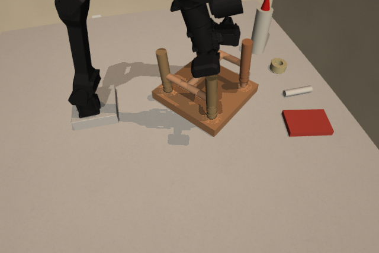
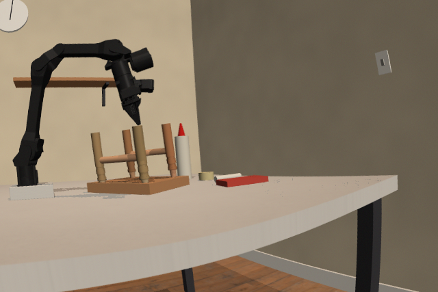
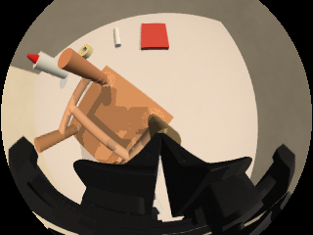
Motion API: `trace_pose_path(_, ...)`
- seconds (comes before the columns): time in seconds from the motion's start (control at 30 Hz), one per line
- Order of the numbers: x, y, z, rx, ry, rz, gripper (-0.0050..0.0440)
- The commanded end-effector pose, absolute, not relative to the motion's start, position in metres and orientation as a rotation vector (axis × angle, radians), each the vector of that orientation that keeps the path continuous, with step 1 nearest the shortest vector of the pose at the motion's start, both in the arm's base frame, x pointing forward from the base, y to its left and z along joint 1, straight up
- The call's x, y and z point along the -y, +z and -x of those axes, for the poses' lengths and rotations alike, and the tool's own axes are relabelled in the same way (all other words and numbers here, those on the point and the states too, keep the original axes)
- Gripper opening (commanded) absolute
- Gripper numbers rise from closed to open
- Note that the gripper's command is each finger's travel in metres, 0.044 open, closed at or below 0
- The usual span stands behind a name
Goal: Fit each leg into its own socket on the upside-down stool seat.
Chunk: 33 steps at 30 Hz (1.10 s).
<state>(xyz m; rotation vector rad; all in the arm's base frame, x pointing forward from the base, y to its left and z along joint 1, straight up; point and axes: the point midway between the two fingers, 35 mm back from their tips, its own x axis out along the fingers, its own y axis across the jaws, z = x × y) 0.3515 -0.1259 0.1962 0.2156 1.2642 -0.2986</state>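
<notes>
The seat [image 1: 228, 106] [image 2: 118, 188] [image 3: 129, 93] lies flat, underside up. A near olive leg [image 1: 211, 98] [image 2: 140, 154] [image 3: 167, 131], a left olive leg [image 1: 163, 66] [image 2: 96, 150], a right orange leg [image 1: 246, 60] [image 2: 168, 143] [image 3: 83, 66] and a back orange leg [image 2: 126, 140] [image 3: 51, 140] stand on it, nearly upright. A short pale section shows beneath the right orange leg's rings; exact seating cannot be told. Stretchers [image 1: 185, 85] [image 2: 116, 158] [image 3: 98, 132] join the legs. My gripper [image 2: 139, 124] [image 3: 159, 136] is shut and empty, its tips at or just above the near olive leg's top.
A white cylinder [image 1: 262, 31] [image 2: 183, 156] [image 3: 51, 66] with a red cone stands behind the right orange leg. A yellowish ring [image 1: 278, 69] [image 2: 205, 176], a white rod [image 1: 298, 90] [image 3: 116, 37] and a red block [image 1: 307, 122] [image 2: 242, 180] [image 3: 155, 36] lie to the right.
</notes>
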Motion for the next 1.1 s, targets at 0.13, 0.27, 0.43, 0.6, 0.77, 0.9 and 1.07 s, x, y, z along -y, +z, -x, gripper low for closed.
trace_pose_path(0.13,0.126,0.208,-0.354,-1.248,-0.296,-0.214,0.0000)
trace_pose_path(0.27,0.126,0.214,-0.353,-1.240,-0.297,-0.213,0.0000)
trace_pose_path(0.43,0.125,0.218,-0.353,-1.236,-0.298,-0.212,0.0000)
trace_pose_path(0.6,0.115,0.217,-0.378,-1.217,-0.258,-0.180,0.0000)
trace_pose_path(0.77,0.081,0.222,-0.434,-1.145,-0.165,-0.108,0.0000)
trace_pose_path(0.9,0.050,0.224,-0.472,-1.090,-0.093,-0.059,0.0000)
trace_pose_path(1.07,0.027,0.224,-0.494,-1.055,-0.047,-0.031,0.0000)
